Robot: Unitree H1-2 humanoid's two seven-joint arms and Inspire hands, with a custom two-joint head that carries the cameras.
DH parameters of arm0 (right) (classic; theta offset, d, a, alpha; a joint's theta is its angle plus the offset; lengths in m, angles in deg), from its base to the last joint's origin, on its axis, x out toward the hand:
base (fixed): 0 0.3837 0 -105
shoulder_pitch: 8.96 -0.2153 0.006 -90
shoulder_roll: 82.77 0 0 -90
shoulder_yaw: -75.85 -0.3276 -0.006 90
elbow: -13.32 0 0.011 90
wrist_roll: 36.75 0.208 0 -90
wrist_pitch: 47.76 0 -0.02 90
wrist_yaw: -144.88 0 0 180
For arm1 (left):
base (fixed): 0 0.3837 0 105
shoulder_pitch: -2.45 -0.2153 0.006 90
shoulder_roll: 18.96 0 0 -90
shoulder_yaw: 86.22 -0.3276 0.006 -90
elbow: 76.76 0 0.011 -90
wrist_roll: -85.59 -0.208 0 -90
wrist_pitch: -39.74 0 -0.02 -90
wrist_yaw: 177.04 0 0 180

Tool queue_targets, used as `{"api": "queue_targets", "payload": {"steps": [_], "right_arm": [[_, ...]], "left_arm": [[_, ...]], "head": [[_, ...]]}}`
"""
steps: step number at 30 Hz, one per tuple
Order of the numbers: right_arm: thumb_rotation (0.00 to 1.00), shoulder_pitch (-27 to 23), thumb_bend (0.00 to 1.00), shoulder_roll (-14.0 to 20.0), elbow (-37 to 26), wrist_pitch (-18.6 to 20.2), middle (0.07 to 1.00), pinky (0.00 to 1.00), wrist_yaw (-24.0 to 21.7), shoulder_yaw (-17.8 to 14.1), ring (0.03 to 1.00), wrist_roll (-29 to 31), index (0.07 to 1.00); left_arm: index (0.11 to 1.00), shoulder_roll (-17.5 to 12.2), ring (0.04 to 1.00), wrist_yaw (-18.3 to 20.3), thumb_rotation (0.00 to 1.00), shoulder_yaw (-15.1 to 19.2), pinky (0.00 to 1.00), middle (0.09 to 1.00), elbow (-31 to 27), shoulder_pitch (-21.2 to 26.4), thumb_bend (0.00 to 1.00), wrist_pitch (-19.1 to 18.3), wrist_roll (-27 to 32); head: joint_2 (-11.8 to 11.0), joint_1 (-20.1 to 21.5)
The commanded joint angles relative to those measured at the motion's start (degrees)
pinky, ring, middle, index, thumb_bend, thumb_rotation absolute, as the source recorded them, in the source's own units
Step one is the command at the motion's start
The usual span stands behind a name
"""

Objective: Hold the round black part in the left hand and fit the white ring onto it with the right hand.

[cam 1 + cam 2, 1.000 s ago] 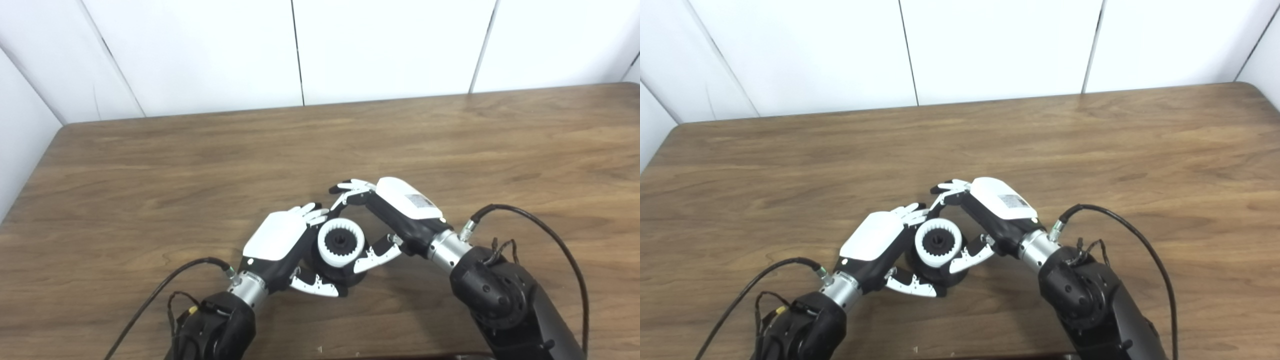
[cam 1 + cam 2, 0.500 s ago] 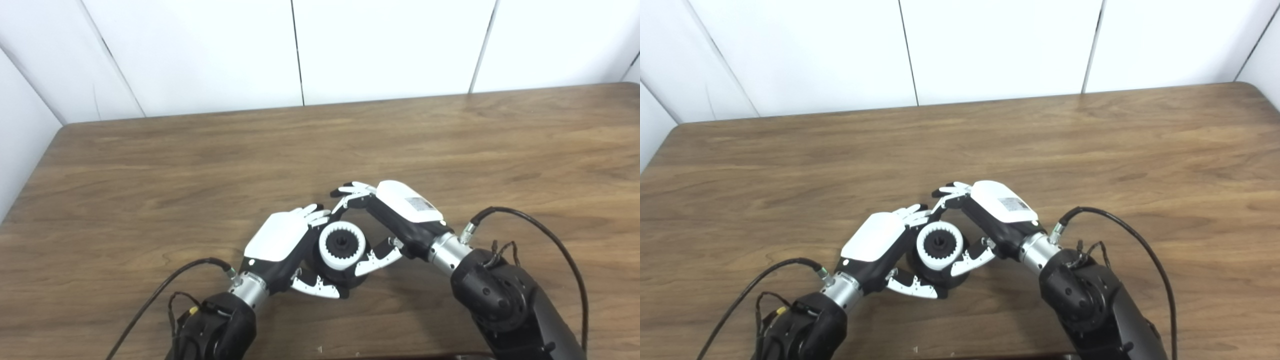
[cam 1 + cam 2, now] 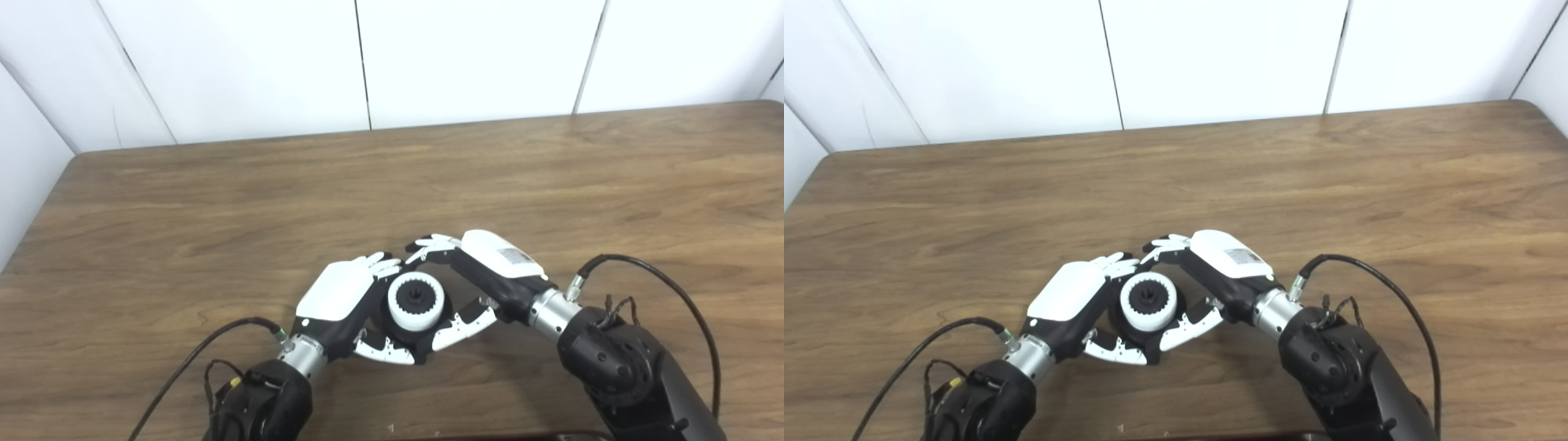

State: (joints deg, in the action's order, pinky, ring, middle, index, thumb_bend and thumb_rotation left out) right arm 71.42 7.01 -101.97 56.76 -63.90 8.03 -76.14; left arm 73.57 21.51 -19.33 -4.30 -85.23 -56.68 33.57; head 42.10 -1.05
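Left robot hand [image 3: 343,293] cups round black part [image 3: 401,324]; white ring [image 3: 416,301] atop; right robot hand [image 3: 490,269] part open around ring.

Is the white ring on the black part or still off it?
On it. The white ring sits level atop the round black part, whose toothed hub shows through its centre. Whether it is fully seated, cannot tell.
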Motion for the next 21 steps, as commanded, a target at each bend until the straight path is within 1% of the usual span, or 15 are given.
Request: {"api": "queue_targets", "payload": {"steps": [1, 7, 10, 14, 18, 21], "right_arm": [[0.38, -1.23, 0.94, -0.11, -0.6, -0.48, 0.89, 0.84, 0.31, -0.53, 0.94, 0.5, 0.775], [0.38, -0.94, 0.95, -0.69, -1.06, 0.12, 0.895, 0.84, 1.04, -1.96, 0.936, 2.08, 0.797], [0.41, -0.54, 0.96, -1.22, -1.37, 0.41, 0.901, 0.83, 1.68, -3.28, 0.929, 3.51, 0.825], [0.42, 0.06, 0.95, -1.98, -1.82, 1.24, 0.92, 0.84, 1.87, -5.26, 0.934, 6.02, 0.868], [0.44, 0.5, 0.94, -2.46, -2.12, 2.03, 0.941, 0.85, 1.95, -7.14, 0.939, 8.97, 0.909], [0.48, 0.81, 0.95, -2.22, -1.96, 2.01, 0.947, 0.84, 2.39, -8.35, 0.936, 10.68, 0.915]], "left_arm": [[0.758, -0.37, 0.941, -0.7, 0.37, 0.25, 0.93, 0.882, -0.27, 0.89, 0.86, 0.49, -0.95], [0.759, -0.3, 0.944, -0.55, 0.35, 0.27, 0.93, 0.882, -0.37, 0.82, 0.87, 0.13, -1.32], [0.758, -0.33, 0.946, -0.59, 0.34, 0.21, 0.93, 0.883, -0.38, 0.8, 0.86, 0.11, -1.61], [0.755, -0.36, 0.943, -1.03, 0.34, 0.17, 0.93, 0.881, -0.26, 0.73, 0.86, 0.38, -1.81], [0.758, -0.44, 0.948, -0.33, 0.34, 0.16, 0.93, 0.885, -0.65, 0.68, 0.86, -0.06, -1.98], [0.76, -0.54, 0.949, 0.0, 0.34, 0.33, 0.93, 0.886, -0.84, 0.61, 0.86, -0.33, -1.94]], "head": [[0.0, -0.07], [-0.1, -0.11], [-0.14, -0.18], [-0.19, -0.18], [-0.21, -0.22], [-0.16, -0.2]]}}
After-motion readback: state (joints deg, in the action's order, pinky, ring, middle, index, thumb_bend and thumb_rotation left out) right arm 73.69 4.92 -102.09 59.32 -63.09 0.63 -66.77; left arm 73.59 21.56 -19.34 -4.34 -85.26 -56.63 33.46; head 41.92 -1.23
